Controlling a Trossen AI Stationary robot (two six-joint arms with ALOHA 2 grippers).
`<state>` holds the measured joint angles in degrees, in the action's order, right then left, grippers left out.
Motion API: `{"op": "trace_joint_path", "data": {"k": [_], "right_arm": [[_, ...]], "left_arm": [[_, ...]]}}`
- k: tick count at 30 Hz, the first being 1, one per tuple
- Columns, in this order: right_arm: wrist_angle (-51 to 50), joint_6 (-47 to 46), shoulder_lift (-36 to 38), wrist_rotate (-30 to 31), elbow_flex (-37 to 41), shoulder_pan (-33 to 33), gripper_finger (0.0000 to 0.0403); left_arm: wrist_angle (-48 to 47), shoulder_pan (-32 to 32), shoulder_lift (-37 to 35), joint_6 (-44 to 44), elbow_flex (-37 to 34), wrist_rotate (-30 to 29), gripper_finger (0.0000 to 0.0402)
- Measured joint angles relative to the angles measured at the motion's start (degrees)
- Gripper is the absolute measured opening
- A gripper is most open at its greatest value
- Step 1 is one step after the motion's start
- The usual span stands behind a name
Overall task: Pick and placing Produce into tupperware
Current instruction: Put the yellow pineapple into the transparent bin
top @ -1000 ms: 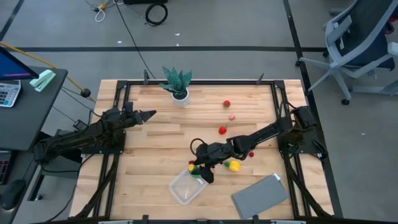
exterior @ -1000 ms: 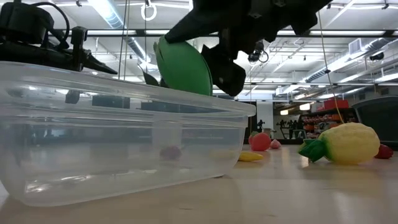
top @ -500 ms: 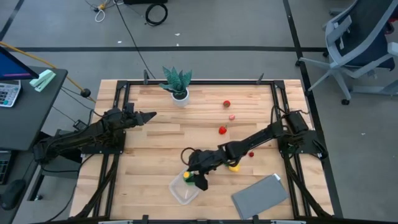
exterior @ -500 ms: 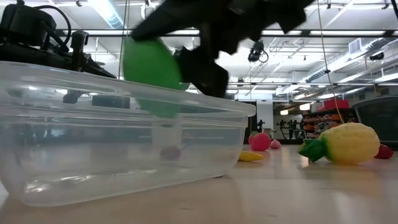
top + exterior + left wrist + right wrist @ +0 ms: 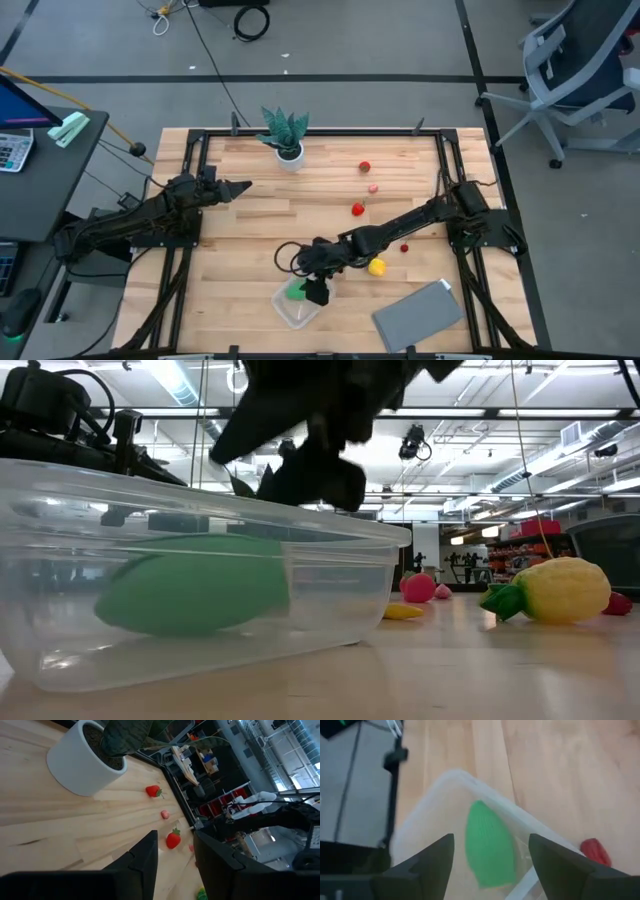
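The clear tupperware (image 5: 298,303) stands near the table's front, left of the grey sheet. A green produce piece (image 5: 190,595) lies on its floor; it also shows in the high view (image 5: 295,292) and the right wrist view (image 5: 489,845). My right gripper (image 5: 316,290) hovers open just above the box's right rim, above the green piece, touching nothing. A yellow pineapple (image 5: 377,267) lies right of the box. Small red and pink pieces (image 5: 357,208) lie farther back. My left gripper (image 5: 240,185) waits open and empty at the far left.
A spiky plant in a white pot (image 5: 286,140) stands at the far edge. A flat grey sheet (image 5: 418,315) lies at the front right. A small red piece (image 5: 404,247) lies under my right arm. A yellow piece (image 5: 400,612) lies just behind the box.
My right gripper has carried the green piece toward the table's left and near edges, over the box, and has let go of it. The green piece has dropped and now lies on the box's floor.
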<state>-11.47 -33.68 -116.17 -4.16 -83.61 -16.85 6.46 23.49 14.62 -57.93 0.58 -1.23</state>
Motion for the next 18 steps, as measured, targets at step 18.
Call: {"op": "trace_joint_path", "data": {"k": [18], "right_arm": [[-50.33,-4.87,14.02,4.06,0.76,-0.97,0.0259]], "left_arm": [[-0.9,0.0,0.0,0.09,0.0,0.09,0.0136]]}}
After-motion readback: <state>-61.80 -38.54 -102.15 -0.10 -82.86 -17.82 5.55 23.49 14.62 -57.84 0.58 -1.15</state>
